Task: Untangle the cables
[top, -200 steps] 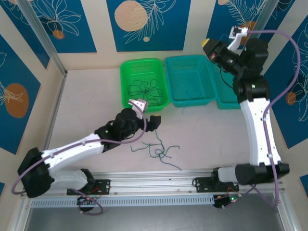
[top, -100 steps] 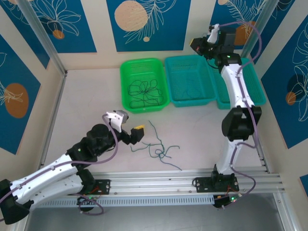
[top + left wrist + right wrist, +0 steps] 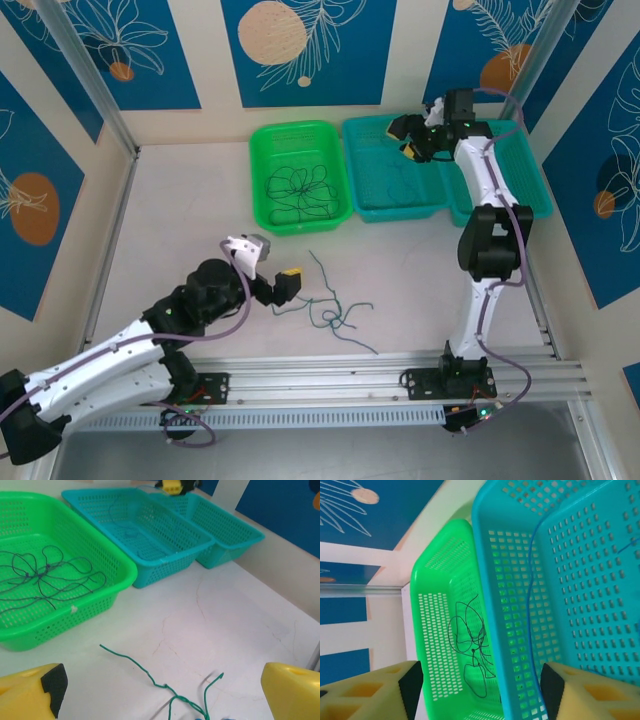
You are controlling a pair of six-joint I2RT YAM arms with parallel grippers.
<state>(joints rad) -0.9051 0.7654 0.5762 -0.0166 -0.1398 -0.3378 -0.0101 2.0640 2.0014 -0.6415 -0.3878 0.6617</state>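
A tangle of thin green and teal cables [image 3: 335, 315] lies on the table near the front. One green strand [image 3: 145, 672] runs out from it in the left wrist view. My left gripper [image 3: 287, 283] hovers just left of the tangle, open, with nothing between its yellow fingers [image 3: 280, 690]. Dark cables [image 3: 300, 190] lie curled in the green basket [image 3: 262, 175]. A blue cable [image 3: 532, 605] rests in the teal basket [image 3: 352, 165]. My right gripper [image 3: 406, 138] hangs open over that basket's far side, holding nothing.
A second teal basket [image 3: 535, 185] stands at the far right, touching the first. The three baskets sit in a row along the back wall. Bare tabletop stretches left of the green basket and between the baskets and the tangle.
My right gripper dropped from above the back wall to over the teal basket and its jaws opened. The left arm pulled back from the green basket towards the tangle.
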